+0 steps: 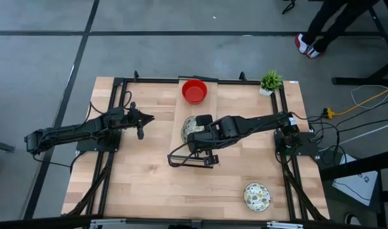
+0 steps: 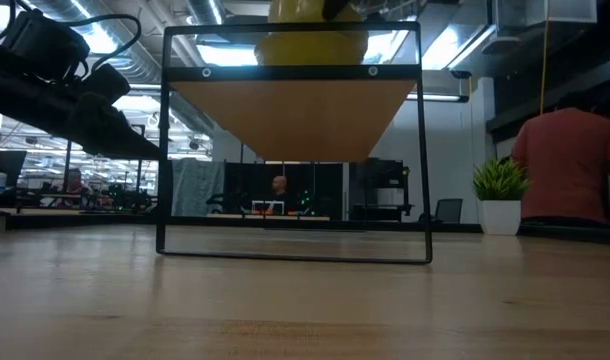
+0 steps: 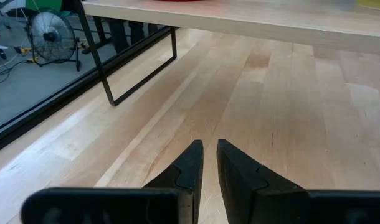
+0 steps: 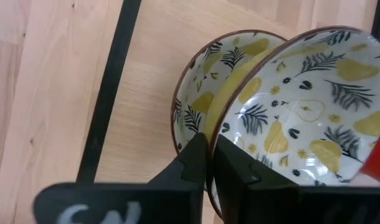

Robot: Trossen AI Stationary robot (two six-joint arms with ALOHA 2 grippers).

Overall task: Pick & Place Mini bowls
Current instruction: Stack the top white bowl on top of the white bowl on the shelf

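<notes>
right tool [image 4: 207,149] clenched on rim of patterned bowl [image 4: 302,106], stacked directly on another patterned bowl [image 4: 205,93] on the shelf; left tool [image 3: 209,155] nearly closed, empty, well apart.

Your right arm reaches across from the right side toward the table's centre, elbow bent, and its dark two-finger right gripper [image 4: 207,163] has its fingers nearly together on the rim of a patterned white mini bowl [image 4: 314,118]. Your left arm lies low along the left side, forearm pointing inward. Its dark two-finger left gripper [image 3: 209,163] hangs well above the wood, fingers nearly together, a slim gap between, holding nothing.
</notes>
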